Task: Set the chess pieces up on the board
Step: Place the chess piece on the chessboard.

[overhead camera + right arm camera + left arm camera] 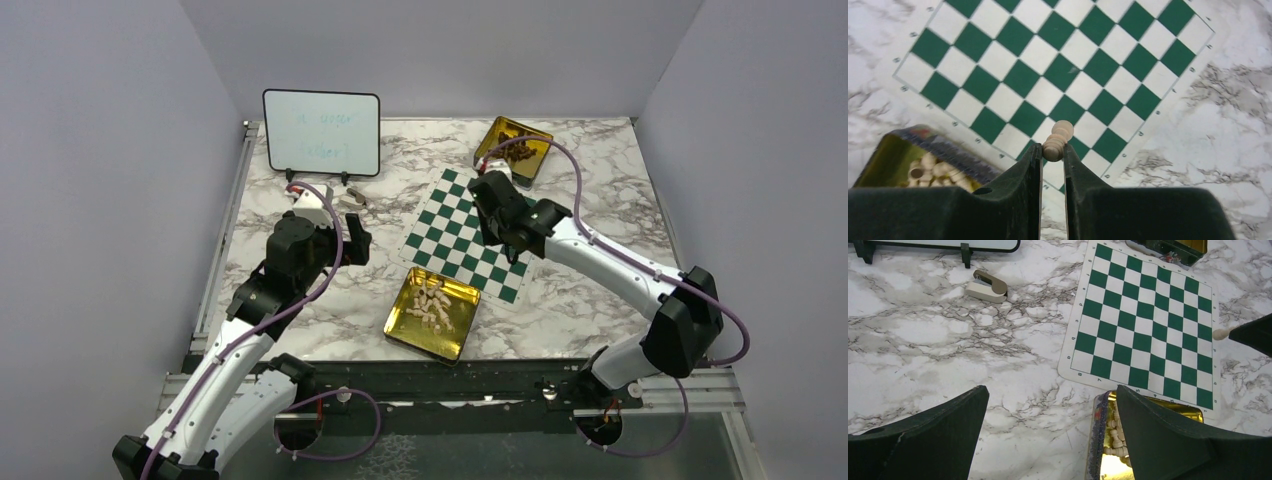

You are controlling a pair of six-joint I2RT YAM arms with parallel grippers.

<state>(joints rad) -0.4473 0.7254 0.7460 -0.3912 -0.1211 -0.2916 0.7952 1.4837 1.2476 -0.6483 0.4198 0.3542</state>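
Right gripper (pixel 1052 150) is closed almost fully on one cream chess piece (pixel 1058 139) — the piece sticks out past the fingertips and hangs above the squares close to one edge of the board (pixel 1048 55). Left gripper (pixel 1048 440) is wide open and holds nothing; it hangs over the marble table (pixel 948 340), to the left of the board. Nearest to the arm bases lies a gold tin (pixel 450 335) with the other chess pieces (pixel 430 302) in a loose heap, just beside the board's near edge. The green and white board lies flat, turned at an angle, with no piece on its squares. Farther away, a second gold tin (pixel 490 140) holds dark pieces. A whiteboard (pixel 321 133) stands at the far left — faint writing on it, which I cannot read.
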